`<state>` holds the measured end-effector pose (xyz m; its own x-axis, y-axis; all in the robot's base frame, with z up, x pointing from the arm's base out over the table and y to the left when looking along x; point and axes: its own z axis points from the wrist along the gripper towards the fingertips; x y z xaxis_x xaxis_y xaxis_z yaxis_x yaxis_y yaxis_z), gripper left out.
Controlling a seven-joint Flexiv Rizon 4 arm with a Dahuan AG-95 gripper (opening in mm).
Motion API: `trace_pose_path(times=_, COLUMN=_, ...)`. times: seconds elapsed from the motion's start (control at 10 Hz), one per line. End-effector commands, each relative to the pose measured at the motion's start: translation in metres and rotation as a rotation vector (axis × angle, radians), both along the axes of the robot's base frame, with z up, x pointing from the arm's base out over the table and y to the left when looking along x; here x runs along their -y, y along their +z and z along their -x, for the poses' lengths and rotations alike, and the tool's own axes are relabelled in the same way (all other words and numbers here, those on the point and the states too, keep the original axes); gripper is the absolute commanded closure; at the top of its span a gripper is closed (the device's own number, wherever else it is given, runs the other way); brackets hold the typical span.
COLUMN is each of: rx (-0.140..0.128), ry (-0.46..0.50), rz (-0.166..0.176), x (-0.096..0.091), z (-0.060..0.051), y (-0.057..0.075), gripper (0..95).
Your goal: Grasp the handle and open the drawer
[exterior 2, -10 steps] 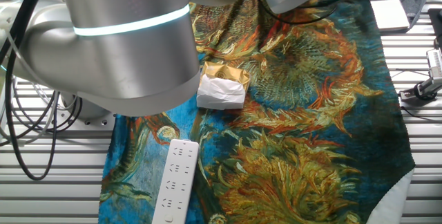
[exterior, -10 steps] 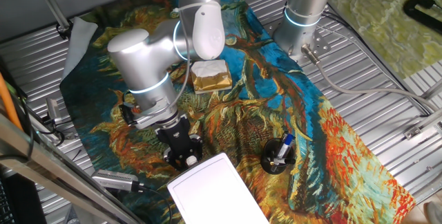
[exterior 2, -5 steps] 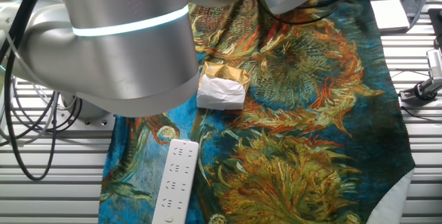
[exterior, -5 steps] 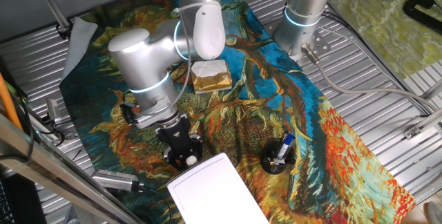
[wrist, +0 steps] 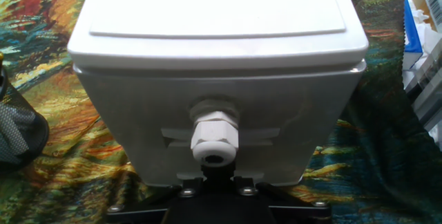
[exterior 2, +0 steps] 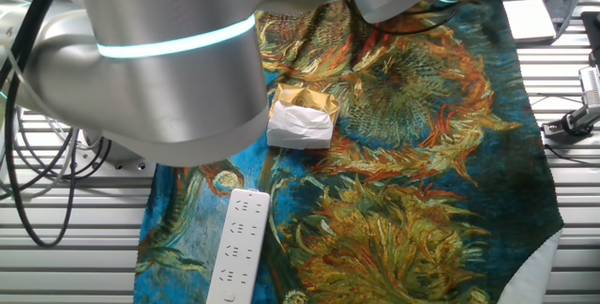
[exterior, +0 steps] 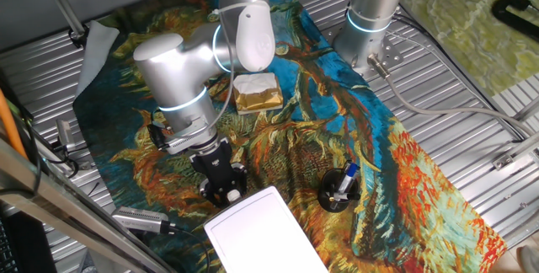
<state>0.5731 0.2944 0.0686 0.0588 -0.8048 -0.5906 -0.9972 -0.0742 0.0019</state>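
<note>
The small round white knob handle [wrist: 214, 143] sits at the centre of the flat front of the white plastic box drawer [wrist: 219, 131], directly above the black two-finger gripper [wrist: 215, 180]. I cannot tell whether the jaws are pinching it. A shallow hold could slip off the smooth knob, or a pull could drag the whole light box across the painted sunflower-print cloth [exterior: 387, 151] toward the arm.

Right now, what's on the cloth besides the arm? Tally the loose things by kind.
White box with drawer: 1
Black pen holder: 1
Gold-and-white block: 1
Long white bar: 1
Total: 4
</note>
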Motion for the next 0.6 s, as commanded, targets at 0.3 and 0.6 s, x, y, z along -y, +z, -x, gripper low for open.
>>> trace_pose_path(times=0.3, rx=0.008, ry=0.006, rz=-0.008, x=0.0026, z=0.0004, y=-0.0004, gripper=95.0)
trace_pose_path(times=0.6, rx=0.014, ry=0.011, rz=-0.008, x=0.0047, z=0.0005, y=-0.0009, gripper=95.0)
